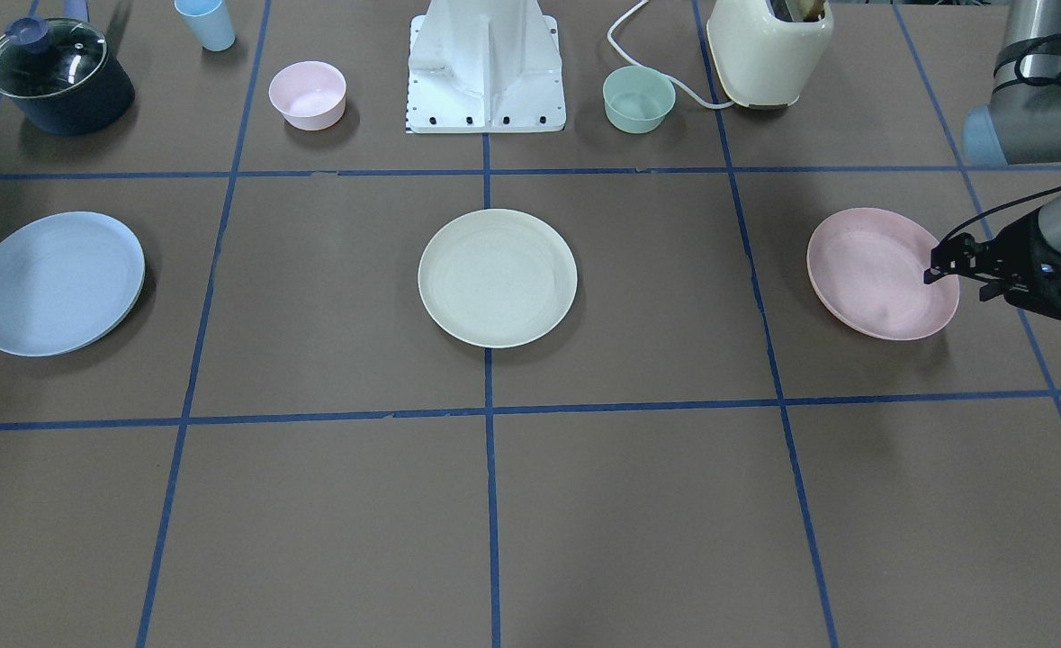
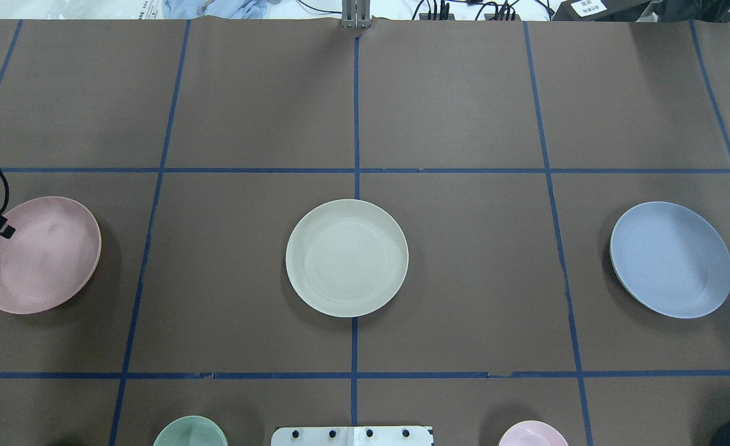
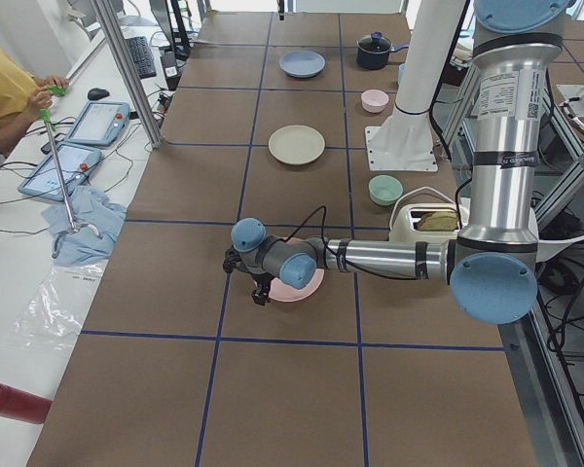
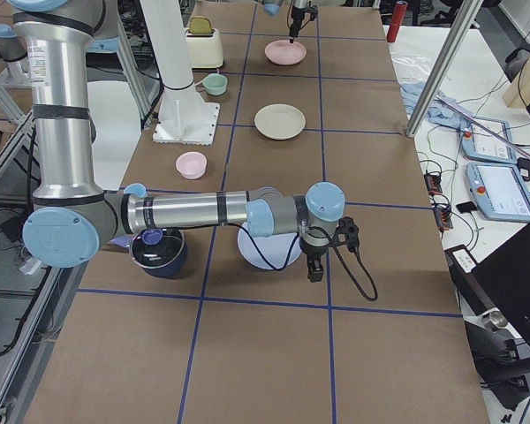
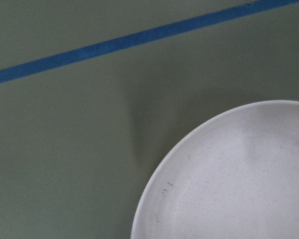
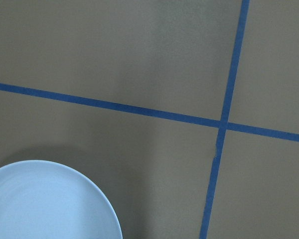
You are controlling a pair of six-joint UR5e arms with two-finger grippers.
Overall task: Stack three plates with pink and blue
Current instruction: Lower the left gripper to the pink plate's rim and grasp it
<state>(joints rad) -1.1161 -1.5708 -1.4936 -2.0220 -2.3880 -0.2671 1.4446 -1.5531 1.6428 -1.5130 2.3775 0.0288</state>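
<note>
Pink plate: the pink plate (image 1: 876,274) lies on the counter (image 1: 638,504) at the robot's left end, well apart from the others.
Cream plate: the cream plate (image 1: 497,277) sits alone at the middle, with nothing on it.
Blue plate: the blue plate (image 1: 53,283) lies at the robot's right end, also well apart.
Left fingers: the left fingers (image 1: 937,270) hang at the pink plate's outer rim, one tip over its edge. They are spread wide, and the wrist view shows no pinch.
Right fingers: the right fingers (image 4: 315,269) show only in the side view, just beyond the blue plate's outer edge, and they are spread open.
Step in hand: judged as the approach to grasp the two outer plates; no stacking has begun.
Next move: each arm probably needs to straddle its rim, pinch it firmly, lift clear of the counter and carry the plate toward the centre, one after the other so the arms do not meet.
</note>
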